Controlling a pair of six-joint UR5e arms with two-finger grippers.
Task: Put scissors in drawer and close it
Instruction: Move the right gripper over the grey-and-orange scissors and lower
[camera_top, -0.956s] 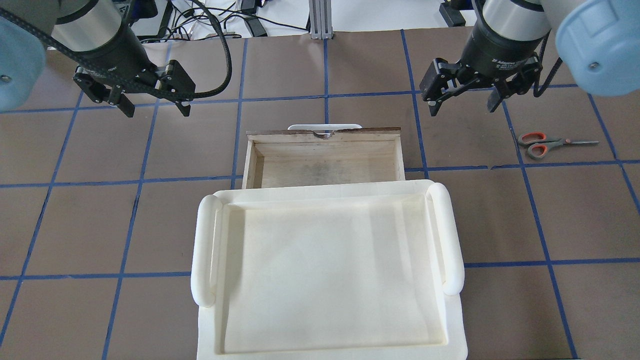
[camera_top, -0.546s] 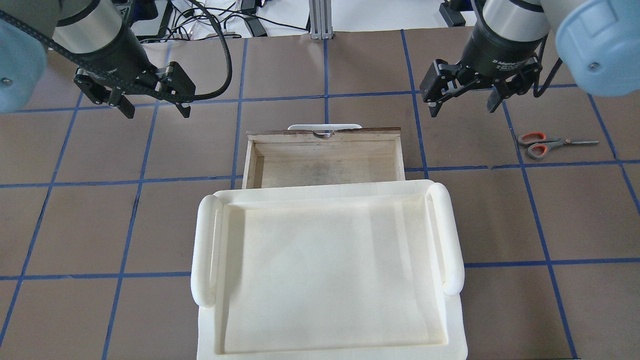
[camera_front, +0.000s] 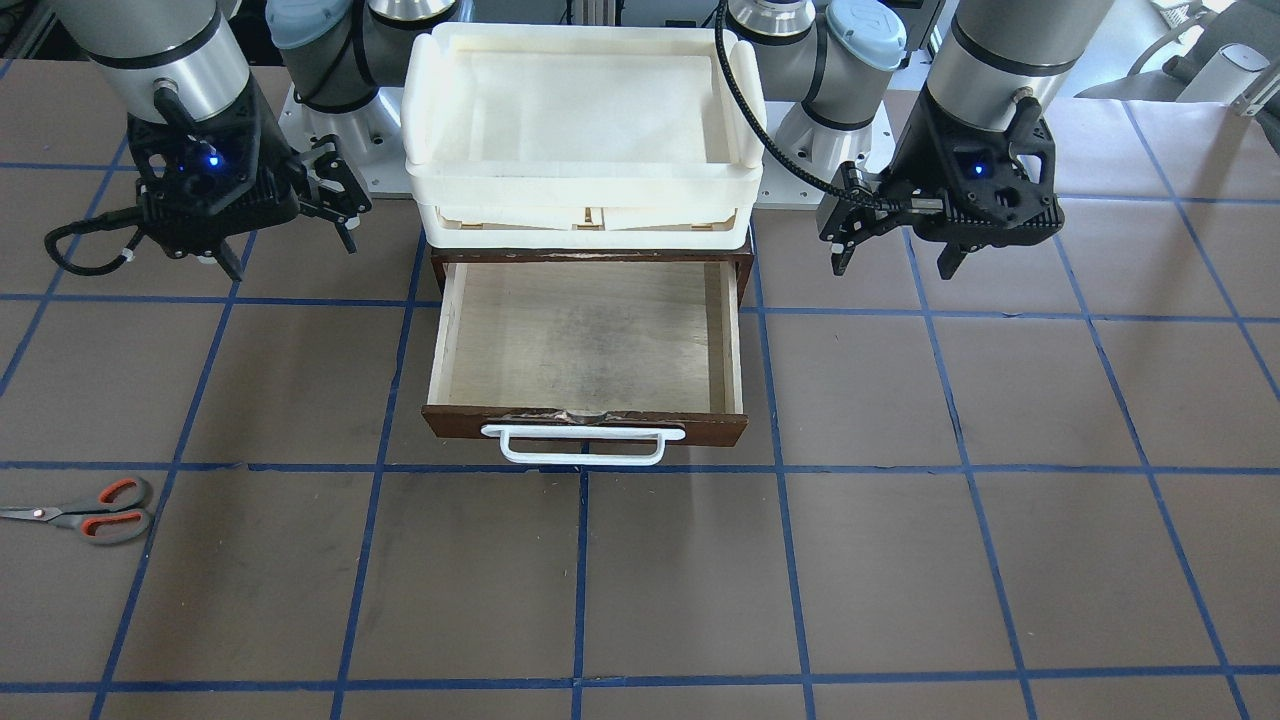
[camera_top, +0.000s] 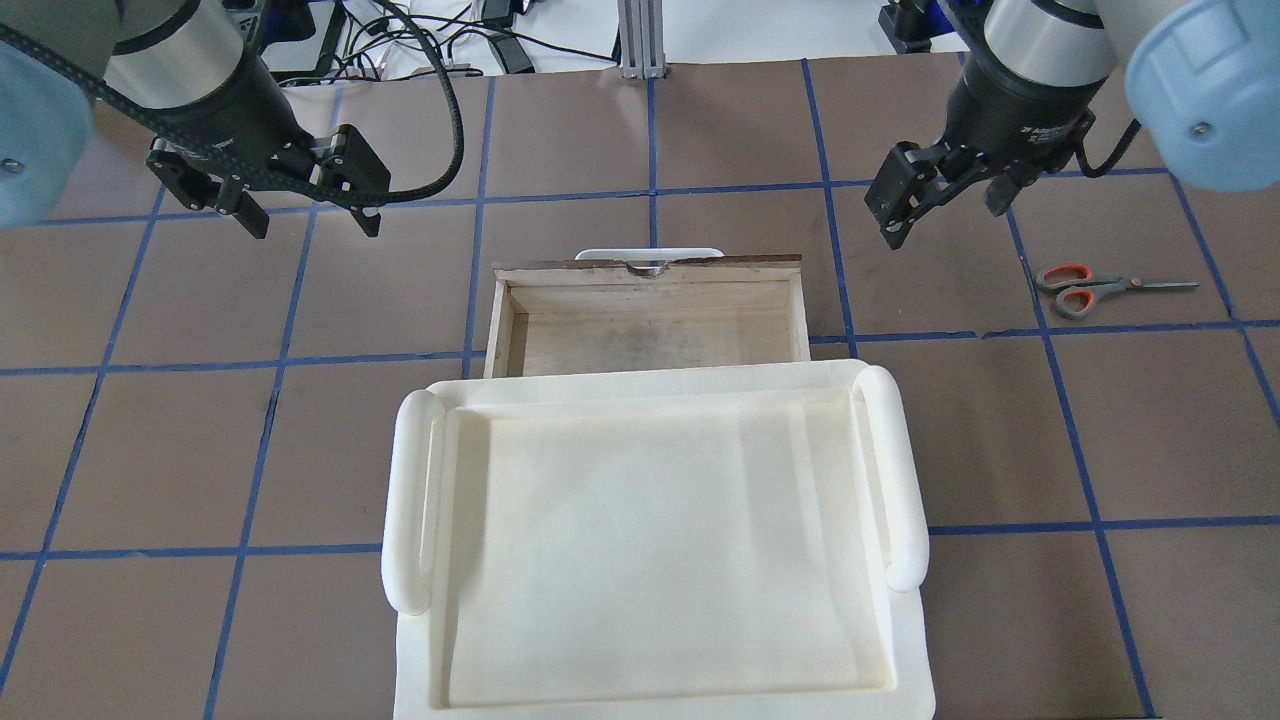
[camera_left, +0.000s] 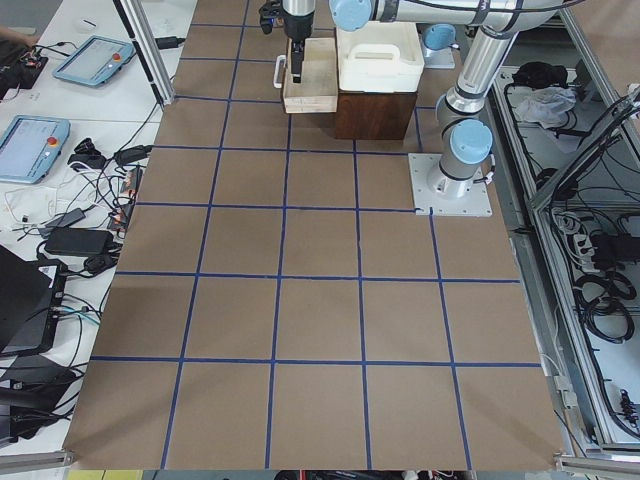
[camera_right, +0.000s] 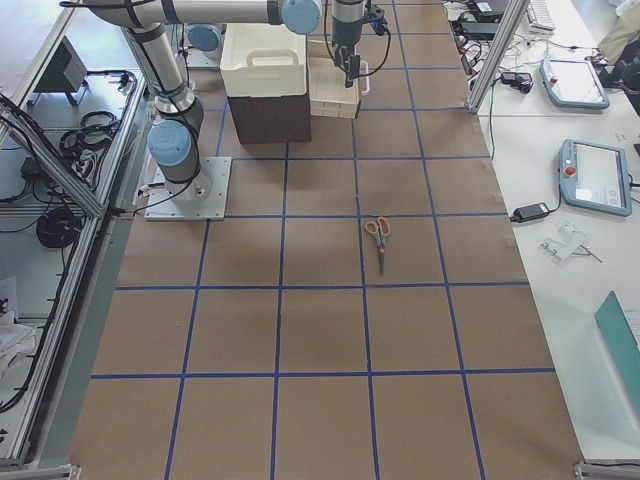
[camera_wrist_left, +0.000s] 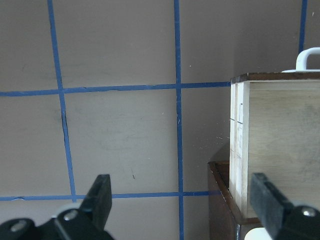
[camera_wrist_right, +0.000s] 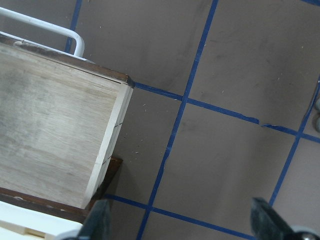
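The scissors (camera_top: 1090, 288) lie flat on the brown table at the right, grey handles with orange-red loops pointing toward the drawer; they also show in the front view (camera_front: 90, 515). The drawer (camera_top: 650, 335) is pulled open and empty, with a dark front and a white handle (camera_front: 583, 445). My right gripper (camera_top: 945, 215) is open and empty, in the air between the drawer and the scissors; its wrist view shows the drawer's corner (camera_wrist_right: 50, 120). My left gripper (camera_top: 314, 222) is open and empty, hovering left of the drawer (camera_wrist_left: 270, 140).
A cream plastic tray (camera_top: 410, 500) sits on top of the dark cabinet that holds the drawer. Blue tape lines grid the table. Cables and tablets lie beyond the table's far edge.
My right gripper has shifted right and turned a little, toward the scissors. The left gripper, the drawer and the scissors have not moved.
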